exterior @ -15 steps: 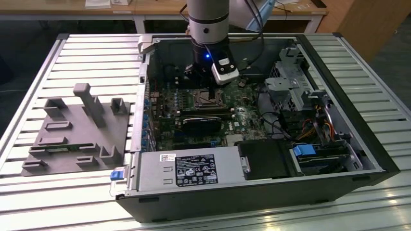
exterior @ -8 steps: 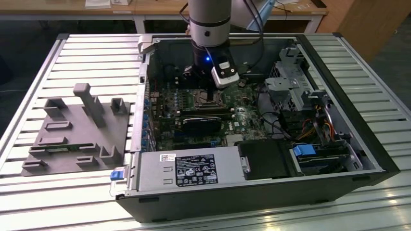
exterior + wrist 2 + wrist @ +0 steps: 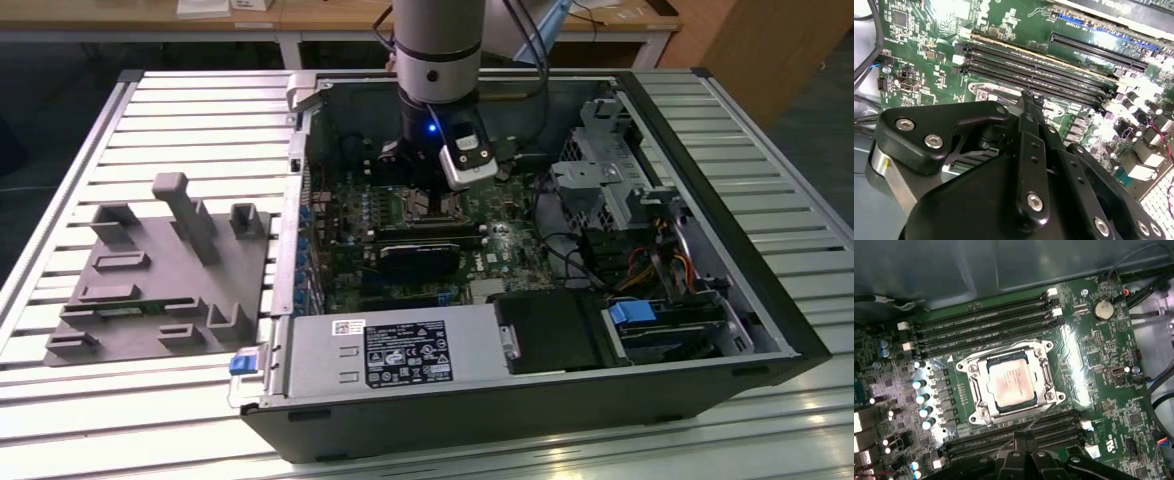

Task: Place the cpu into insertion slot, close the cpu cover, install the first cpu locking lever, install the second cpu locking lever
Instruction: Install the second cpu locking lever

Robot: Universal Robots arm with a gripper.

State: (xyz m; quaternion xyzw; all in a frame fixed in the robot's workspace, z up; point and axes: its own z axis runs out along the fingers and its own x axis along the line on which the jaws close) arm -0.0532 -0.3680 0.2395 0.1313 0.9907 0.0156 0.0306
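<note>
Two steps look done: cpu [image 3: 1010, 385] seated in slot [image 3: 1046, 375], cover [image 3: 985, 366] down around it. Levers: thin rod runs along socket edge, latch status unclear. Gripper [image 3: 1025, 436] hovers just beside socket, fingertips together, nothing held.

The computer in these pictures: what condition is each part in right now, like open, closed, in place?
computer case: side open, lying flat.
cpu: seated in the insertion slot.
cpu cover: down, framing the chip.
gripper: poised beside the socket, over the memory slots, which hold one stick.
</note>
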